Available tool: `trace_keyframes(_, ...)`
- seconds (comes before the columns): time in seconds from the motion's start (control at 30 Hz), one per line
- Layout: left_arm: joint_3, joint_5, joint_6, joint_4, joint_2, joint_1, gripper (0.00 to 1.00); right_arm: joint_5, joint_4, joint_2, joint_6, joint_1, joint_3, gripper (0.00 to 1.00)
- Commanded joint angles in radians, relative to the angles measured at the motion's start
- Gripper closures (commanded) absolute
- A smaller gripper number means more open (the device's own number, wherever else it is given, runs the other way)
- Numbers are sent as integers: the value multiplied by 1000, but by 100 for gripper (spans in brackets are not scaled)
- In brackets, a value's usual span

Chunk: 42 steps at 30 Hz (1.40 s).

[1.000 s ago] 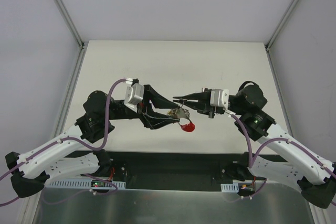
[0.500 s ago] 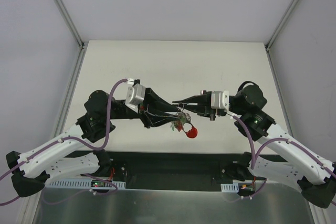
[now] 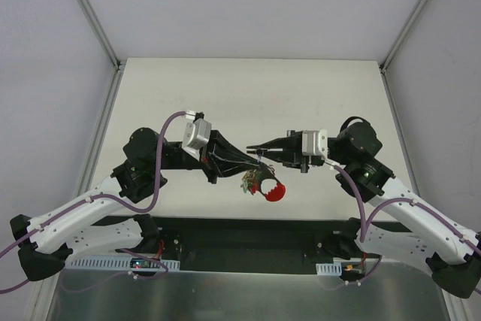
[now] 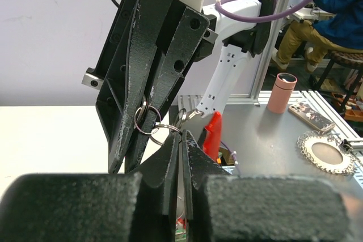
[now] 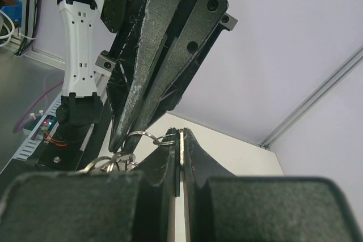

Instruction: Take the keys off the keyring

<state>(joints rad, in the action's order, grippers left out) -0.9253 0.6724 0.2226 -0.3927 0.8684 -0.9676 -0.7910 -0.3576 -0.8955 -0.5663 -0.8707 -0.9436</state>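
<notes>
Over the past second the left gripper (image 3: 254,159) had closed from about half open to fully shut and had edged in toward the right gripper (image 3: 252,148). Meanwhile the bunch of keys (image 3: 251,182) had swung lower. Both grippers hung in the air above the pale table (image 3: 225,88), pointed at each other with their tips almost touching.

Seen from the left wrist, that gripper's dark fingers (image 4: 168,160) were pressed together with only a hairline slit between them. A thin silvery loop of the keyring (image 4: 146,122) ran into their very tip. Opposite them, the right gripper's long black fingers pointed downward, and the wire loop sat across their lower ends.

Seen from the right wrist, its own fingers (image 5: 163,160) stood almost closed, pinching a thin silvery strip at their tip. That strip seemed to be the keyring seen edge-on.

The keys dangled just below the meeting tips, clear of the table. A red key head (image 3: 274,192) hung lowest, on the right gripper's side. A greenish head (image 3: 246,185) showed beside it, under the left gripper's tip.
</notes>
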Motion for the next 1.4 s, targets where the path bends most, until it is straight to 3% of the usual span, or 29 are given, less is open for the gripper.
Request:
trace_keyframes(0.0,-38,12,18,-43,17,-5,100,16,-32,27,-26,-2,-41,99)
trace_keyframes(0.47,-84,-230,40,104,53,-6,100,153,281,58,-277,-27,-110,95)
trace_keyframes(0.9,-112,-296,63,166,86,-5,100,277,436,60,-466,-74,-161,80)
trace_keyframes(1.17,-112,-324,44,210,93,-5,100,302,489,44,-532,-88,-204,85)
trace_keyframes(1.37,-116,-372,26,235,106,-3,100,311,557,35,-566,-99,-230,79)
